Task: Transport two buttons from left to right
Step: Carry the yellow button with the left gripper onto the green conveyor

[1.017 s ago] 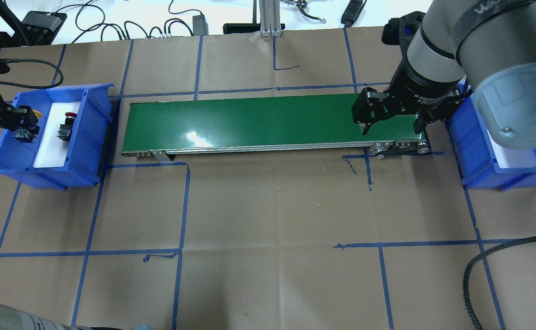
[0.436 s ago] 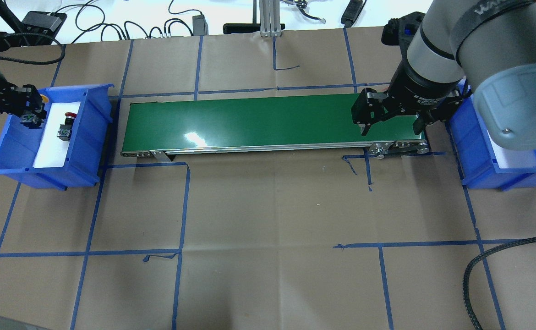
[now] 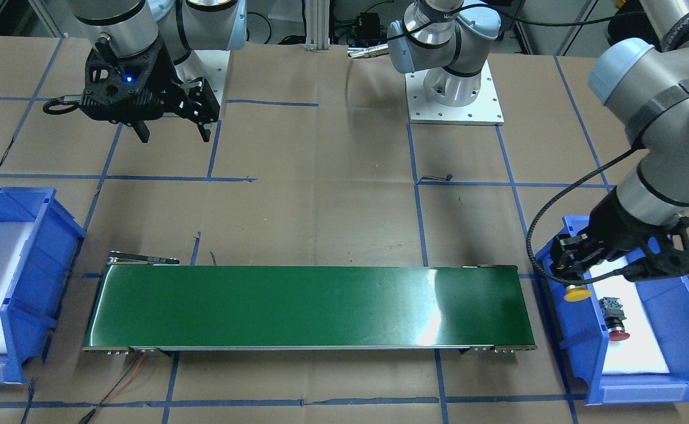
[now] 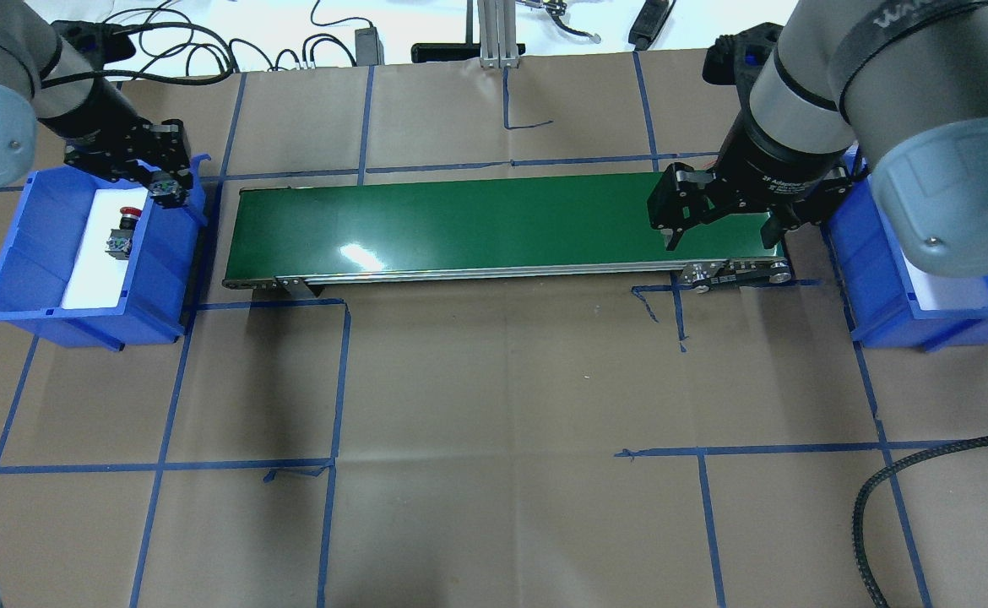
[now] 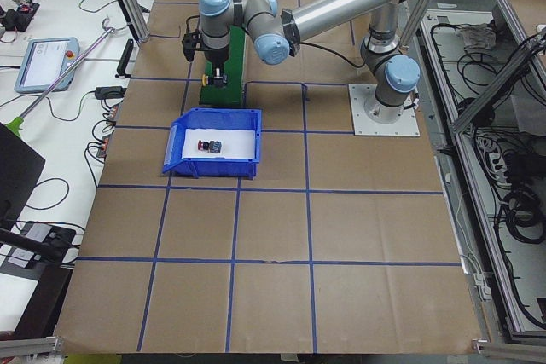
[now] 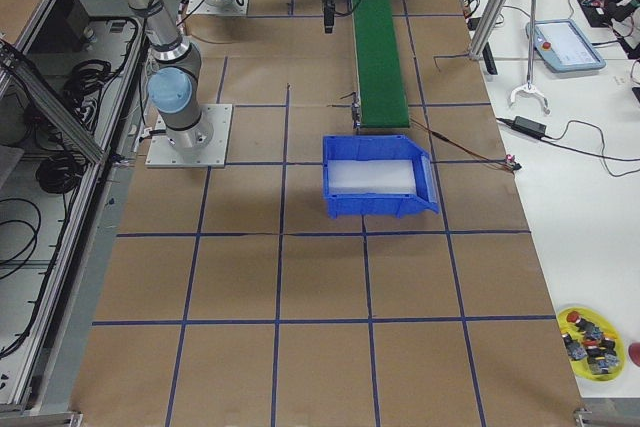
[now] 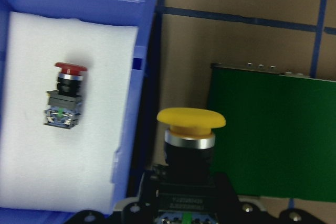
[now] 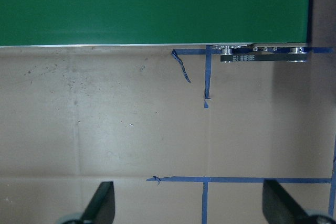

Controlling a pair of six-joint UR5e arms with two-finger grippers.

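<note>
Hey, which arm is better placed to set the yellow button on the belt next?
Left. The left tool holds the yellow button beside the belt; the right tool is open and empty, toward its far end.

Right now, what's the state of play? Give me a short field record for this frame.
left pincer: shut on yellow button, raised at left bin's edge nearest the belt
red button: lying on white foam in left bin
right pincer: open, empty, raised near belt's right end
right bin: no button in it
</note>
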